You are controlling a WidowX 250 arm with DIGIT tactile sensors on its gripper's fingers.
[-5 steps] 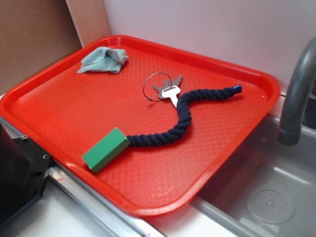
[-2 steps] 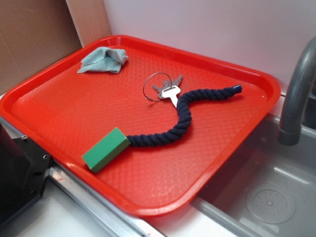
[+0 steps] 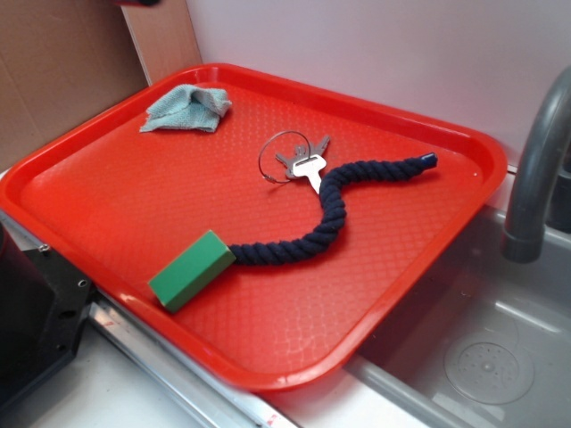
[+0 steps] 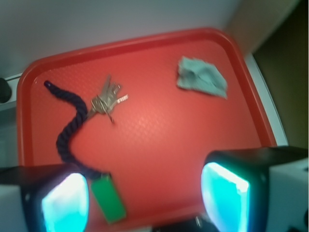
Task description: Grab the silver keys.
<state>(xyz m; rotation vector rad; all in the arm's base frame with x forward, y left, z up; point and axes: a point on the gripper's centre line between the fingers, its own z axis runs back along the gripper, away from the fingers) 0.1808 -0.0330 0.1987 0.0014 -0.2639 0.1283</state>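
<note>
silver keys [image 3: 302, 163] flat near the middle of the red tray [image 3: 107, 192], far side, touching the dark rope [image 3: 326, 218] at its bend. probably light, hard, slick metal; thin wire ring likely to slide on the pebbled plastic. best pinched across the clustered blades, away from the rope. gripper [image 4: 145, 193] high above the near edge, jaws spread wide, holding nothing. soft crumpled cloth [image 3: 186, 109] far left, green block [image 3: 191, 269] near left.

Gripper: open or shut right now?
Open. In the wrist view the gripper has its fingers wide apart, nothing between them.
</note>
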